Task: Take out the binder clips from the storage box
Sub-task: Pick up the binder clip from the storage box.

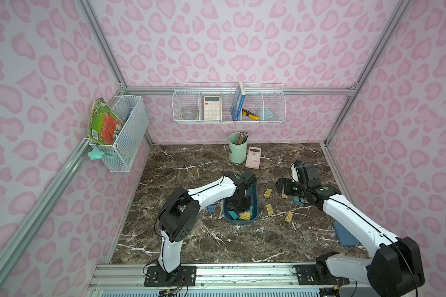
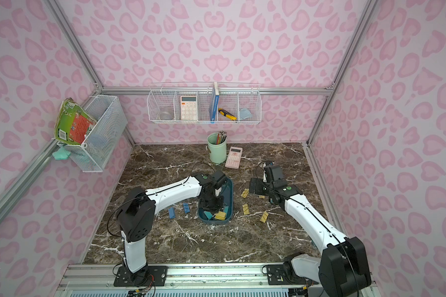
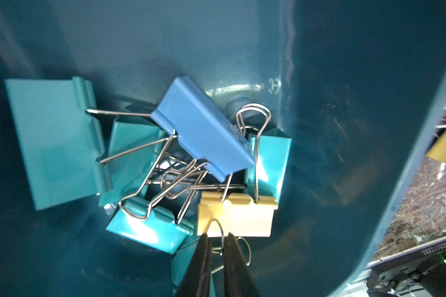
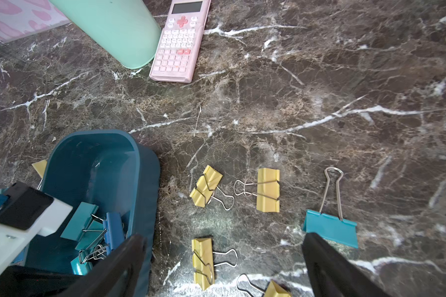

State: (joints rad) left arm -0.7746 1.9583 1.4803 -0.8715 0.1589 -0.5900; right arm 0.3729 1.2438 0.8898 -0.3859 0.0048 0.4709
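The dark teal storage box (image 1: pixel 256 205) (image 2: pixel 231 203) sits mid-table. My left gripper (image 1: pixel 238 205) (image 3: pixel 218 236) reaches down into it, shut on the wire handle of a yellow binder clip (image 3: pixel 237 218). A blue clip (image 3: pixel 204 128) and several teal clips (image 3: pixel 54 144) lie tangled beside it on the box floor (image 3: pixel 345 102). My right gripper (image 1: pixel 281 186) (image 4: pixel 223 236) hangs open above the table, right of the box (image 4: pixel 144 180). Under it lie several yellow clips (image 4: pixel 203 262) (image 1: pixel 269 208) and a teal clip (image 4: pixel 331 228). Two blue clips (image 2: pixel 171 213) lie left of the box.
A mint-green pencil cup (image 1: pixel 238 151) and a pink calculator (image 1: pixel 253 157) stand behind the box. A flat blue item (image 1: pixel 345 235) lies under my right arm. White wire baskets (image 1: pixel 228 102) hang on the back and left walls.
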